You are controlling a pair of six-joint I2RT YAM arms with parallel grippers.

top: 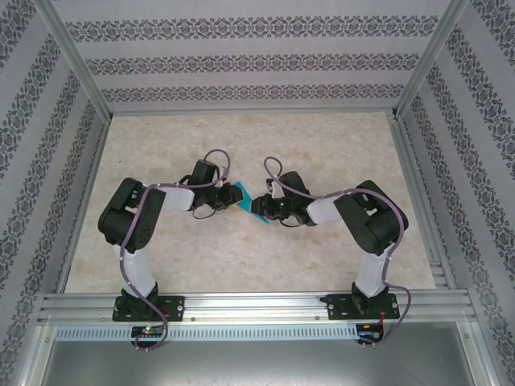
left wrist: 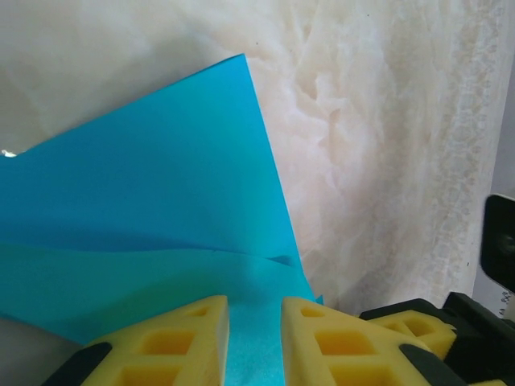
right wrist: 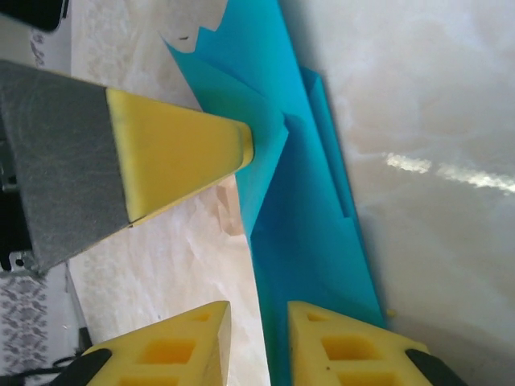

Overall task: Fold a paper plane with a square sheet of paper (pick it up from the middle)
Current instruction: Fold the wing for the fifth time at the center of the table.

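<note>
The left tool (left wrist: 254,312) had its two yellow fingers (left wrist: 181,342) a little apart. Blue showed in the gap between them, because the tool sat right at one edge of the paper plane (left wrist: 161,177). Seen from the right wrist, one finger of that tool had its tip at a folded flap of the plane. The right tool (right wrist: 259,315) sat at the other side of the plane. Its fingers were a little apart too, and one straight edge of the plane ran into the gap. The plane was blue, long and pointed, folded in layers. Under the plane lay the pale tabletop (top: 322,145), with the plane near its middle.
</note>
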